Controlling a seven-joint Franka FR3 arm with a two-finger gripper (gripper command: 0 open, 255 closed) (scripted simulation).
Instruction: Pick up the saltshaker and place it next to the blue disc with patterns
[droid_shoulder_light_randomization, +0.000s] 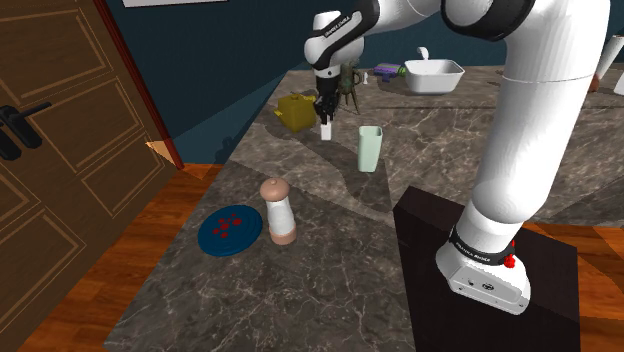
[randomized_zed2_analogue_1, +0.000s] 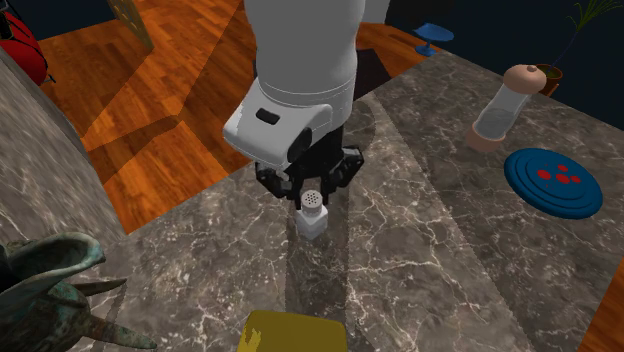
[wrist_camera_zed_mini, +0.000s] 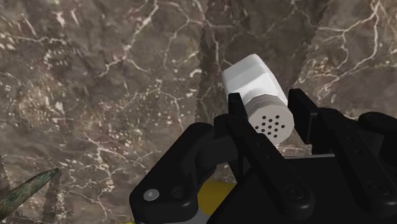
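Note:
The saltshaker (wrist_camera_zed_mini: 257, 95) is small and white with a perforated cap; my black gripper (wrist_camera_zed_mini: 267, 105) is shut on that cap, one finger on each side. In the shoulder view the gripper (droid_shoulder_light_randomization: 325, 118) hangs over the far part of the marble table with the saltshaker (droid_shoulder_light_randomization: 326, 128) below it. I cannot tell whether the saltshaker's (randomized_zed2_analogue_1: 313, 215) base touches the table under the gripper (randomized_zed2_analogue_1: 312, 195). The blue disc (droid_shoulder_light_randomization: 230, 230) with red dots lies near the table's front left in the shoulder view, well away from the gripper, and shows as the blue disc (randomized_zed2_analogue_1: 553, 180) in the second exterior view.
A tall grinder (droid_shoulder_light_randomization: 277, 210) stands right beside the disc. A pale green cup (droid_shoulder_light_randomization: 369, 147), a yellow pot (droid_shoulder_light_randomization: 297, 111), a green figurine (droid_shoulder_light_randomization: 347, 85) and a white bowl (droid_shoulder_light_randomization: 433, 75) surround the gripper. A wooden door (droid_shoulder_light_randomization: 60, 150) is at the shoulder view's left.

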